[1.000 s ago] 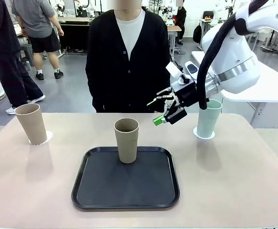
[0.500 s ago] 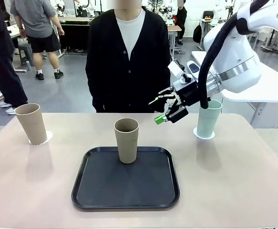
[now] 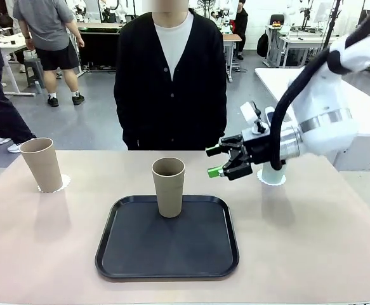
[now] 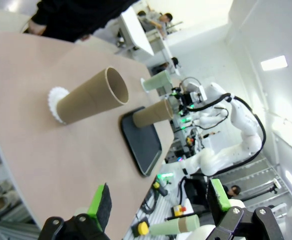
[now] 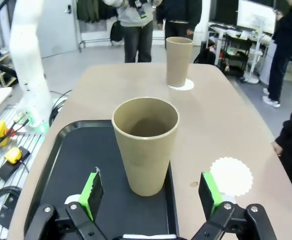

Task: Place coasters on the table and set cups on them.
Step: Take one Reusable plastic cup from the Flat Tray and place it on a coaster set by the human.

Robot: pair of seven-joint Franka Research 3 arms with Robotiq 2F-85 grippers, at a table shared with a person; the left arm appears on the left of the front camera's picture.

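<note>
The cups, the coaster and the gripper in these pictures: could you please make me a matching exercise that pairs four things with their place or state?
Things:
1. left beige cup
2. middle beige cup
3. bare coaster
4. right gripper

Places or states:
A. open, holding nothing
B. standing on the black tray
C. lying on the table beside the tray, nothing on it
D. standing near the table's left end

Pairs: 1-D, 2-B, 3-C, 4-A
</note>
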